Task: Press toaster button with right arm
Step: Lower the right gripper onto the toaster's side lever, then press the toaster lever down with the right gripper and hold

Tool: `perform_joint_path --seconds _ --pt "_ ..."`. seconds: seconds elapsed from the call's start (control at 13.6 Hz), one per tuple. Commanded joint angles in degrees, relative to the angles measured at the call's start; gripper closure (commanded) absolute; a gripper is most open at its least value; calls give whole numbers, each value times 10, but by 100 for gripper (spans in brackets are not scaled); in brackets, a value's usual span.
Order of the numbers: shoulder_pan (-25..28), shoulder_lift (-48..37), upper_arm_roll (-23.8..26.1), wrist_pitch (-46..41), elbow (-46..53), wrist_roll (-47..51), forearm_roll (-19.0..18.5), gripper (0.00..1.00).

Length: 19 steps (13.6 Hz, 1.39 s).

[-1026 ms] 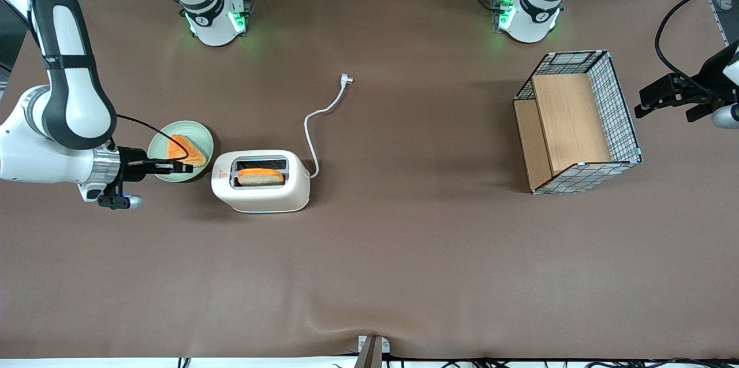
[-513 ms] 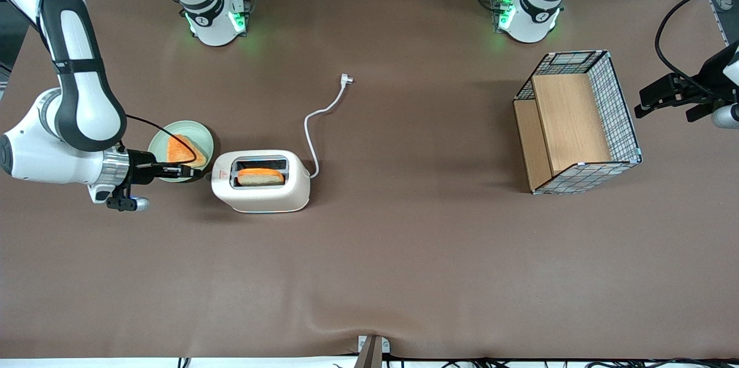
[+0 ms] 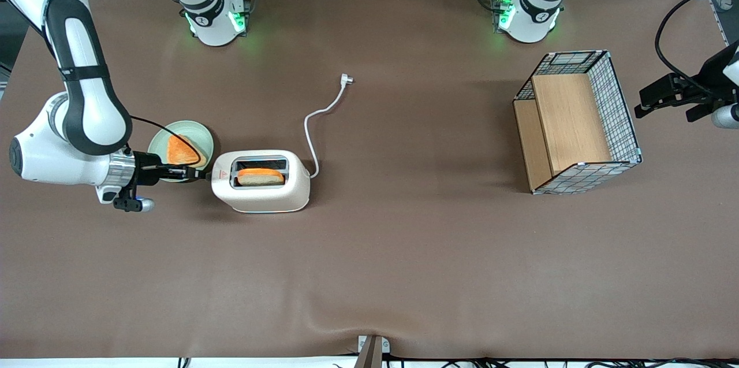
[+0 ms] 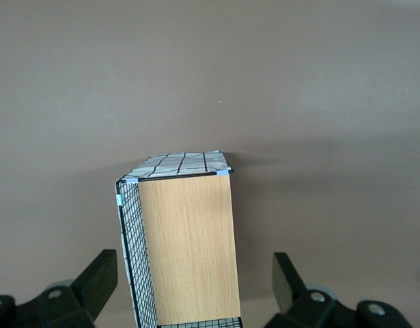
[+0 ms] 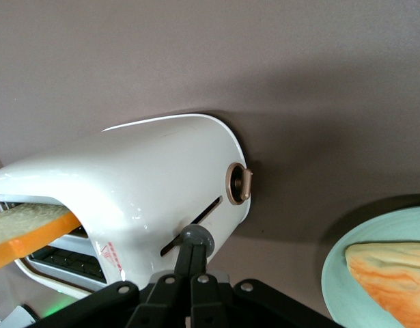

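Note:
The cream-white toaster (image 3: pixel 261 181) stands on the brown table with a slice of bread (image 3: pixel 261 175) in its slot; it also shows in the right wrist view (image 5: pixel 148 184). Its cord (image 3: pixel 321 115) leads away from the front camera. The grey lever button (image 5: pixel 197 238) juts from the slot in the narrow end face toward the working arm's end. My right arm (image 3: pixel 75 119) reaches in low. Its gripper (image 3: pixel 199 173) is shut, and the fingertips (image 5: pixel 192 254) rest against the button.
A pale green plate (image 3: pixel 159 142) with a toast triangle (image 3: pixel 180 151) lies beside the gripper, a little farther from the front camera. A round dial (image 5: pixel 238 184) sits on the toaster's end face. A wire basket with wooden boards (image 3: pixel 577 122) stands toward the parked arm's end.
The right arm has moved along the table toward the toaster; the shut gripper has gone from over the plate's edge to the toaster's end face. The toaster has not moved.

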Motion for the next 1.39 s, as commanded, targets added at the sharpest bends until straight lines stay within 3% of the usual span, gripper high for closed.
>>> perform_joint_path --seconds 0.0,1.32 --pt "5 -2 -2 14 -10 -19 20 100" --pt "12 26 -1 72 -29 -53 30 100"
